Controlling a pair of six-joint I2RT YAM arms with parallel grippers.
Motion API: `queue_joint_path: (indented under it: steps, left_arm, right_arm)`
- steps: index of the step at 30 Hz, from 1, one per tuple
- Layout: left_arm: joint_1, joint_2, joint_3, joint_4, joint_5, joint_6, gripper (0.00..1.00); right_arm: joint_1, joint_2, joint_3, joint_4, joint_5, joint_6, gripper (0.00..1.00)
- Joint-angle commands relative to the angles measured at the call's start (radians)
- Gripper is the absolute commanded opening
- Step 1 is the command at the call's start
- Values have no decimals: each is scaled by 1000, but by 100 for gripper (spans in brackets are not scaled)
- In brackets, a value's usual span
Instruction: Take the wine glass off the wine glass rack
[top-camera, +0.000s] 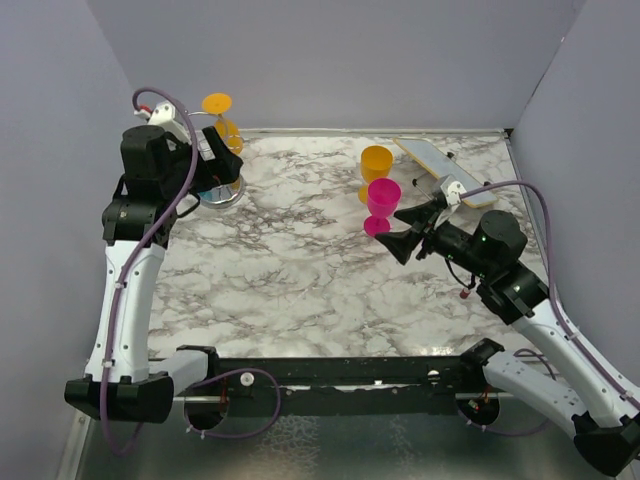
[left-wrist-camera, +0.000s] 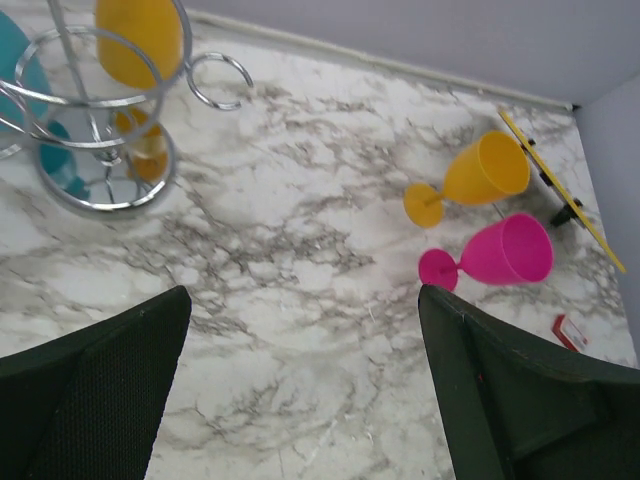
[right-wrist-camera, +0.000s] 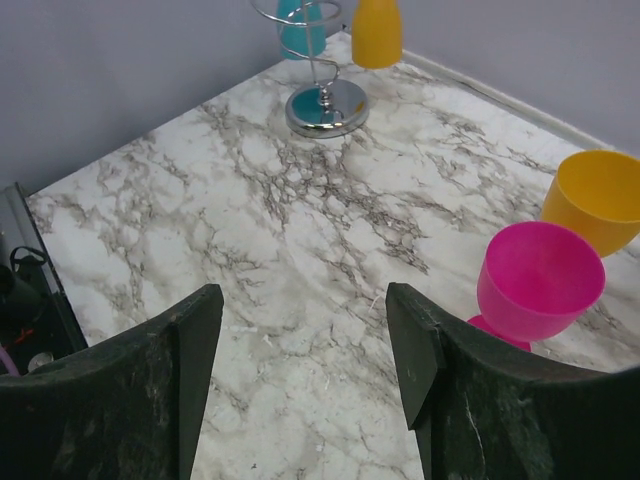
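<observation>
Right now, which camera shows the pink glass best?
The left wrist view: the pink glass shows whole there, bowl, stem and foot. The right wrist view is closer, but the bowl hides most of its foot. The top view shows it small, from above.

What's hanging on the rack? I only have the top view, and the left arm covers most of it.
Observer: The right wrist view shows two glasses hanging bowl-down on the rack: an orange glass and a teal glass.
Operator: Is the left gripper on either one?
Observer: No. In the left wrist view the left gripper is open and empty. The rack sits ahead of it, off to its left.
Operator: And the right gripper?
Observer: In its own view the right gripper is open with nothing between the fingers. The pink glass stands upright outside them, to their right.
</observation>
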Motion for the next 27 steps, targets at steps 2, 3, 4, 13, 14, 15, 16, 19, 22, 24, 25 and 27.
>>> queue_joint_path:
  steps: [2,3,4,13,14,15,16,19,22,24,25,27]
  left_arm:
    - [-4,66,169,-85,-211,112,99]
    - [-3,80,189,-90,-219,120,99]
    - [-4,92,207,-90,-228,122,99]
    - [-4,155,195,-70,-200,67,99]
    - [-3,160,188,-61,-179,61,99]
    - [-5,166,180,-50,-152,52,99]
    - [-6,171,170,-34,-126,43,99]
    - [-24,197,153,7,-83,16,99]
    - [-70,238,160,33,-105,12,99]
    - [-106,271,171,46,-143,14,99]
    - [-122,288,180,53,-166,15,99]
    - [-155,323,201,70,-206,20,99]
  right_arm:
    - [4,8,-27,64,-19,24,68]
    - [5,12,-29,65,-26,25,68]
    - [5,15,-29,68,-32,27,68]
    - [5,50,-11,62,-30,24,68]
    - [5,52,-11,63,-27,23,68]
    - [5,54,-9,64,-24,22,68]
    - [5,56,-9,64,-21,22,68]
    - [5,64,-9,64,-13,20,68]
    - [5,69,-3,59,-12,19,68]
    - [4,67,-1,54,-8,17,68]
    - [5,62,-1,52,-5,17,68]
    - [5,56,2,47,3,16,68]
